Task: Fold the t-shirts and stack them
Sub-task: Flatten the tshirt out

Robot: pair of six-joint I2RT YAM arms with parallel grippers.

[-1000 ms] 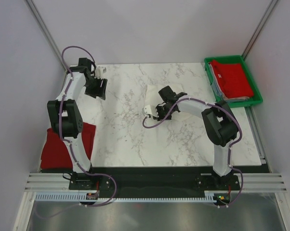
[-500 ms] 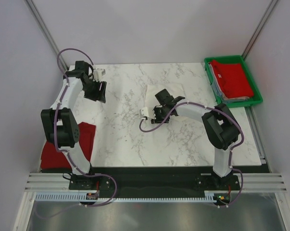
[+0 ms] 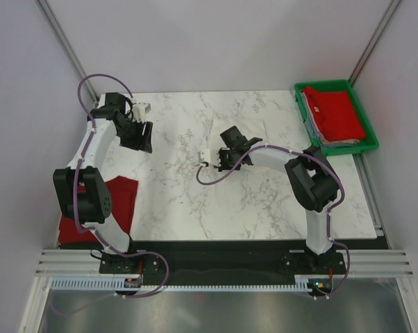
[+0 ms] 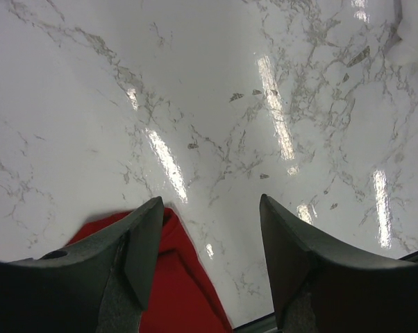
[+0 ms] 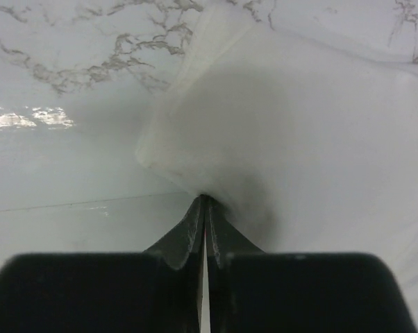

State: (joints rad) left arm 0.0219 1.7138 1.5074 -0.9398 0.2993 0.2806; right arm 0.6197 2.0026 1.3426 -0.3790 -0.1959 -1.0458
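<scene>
A white t-shirt (image 3: pixel 255 130) lies on the marble table (image 3: pixel 195 201) right of centre. My right gripper (image 3: pixel 231 140) is shut on its edge; in the right wrist view the closed jaws (image 5: pixel 205 198) pinch a fold of the white cloth (image 5: pixel 285 118). A red t-shirt (image 3: pixel 123 191) lies on the table's near left corner, partly behind my left arm. My left gripper (image 3: pixel 144 139) is open and empty above the far left of the table. In the left wrist view its jaws (image 4: pixel 209 205) stand wide apart, with the red cloth (image 4: pixel 171 291) below them.
A green tray (image 3: pixel 303 89) at the back right holds folded red t-shirts (image 3: pixel 337 114) on top of pale ones. Grey walls close in the sides and back. A black rail runs along the near edge.
My right gripper has barely moved, and the white t-shirt lies about where it was. My left arm's elbow has swung out to the left; its gripper has shifted only a little.
</scene>
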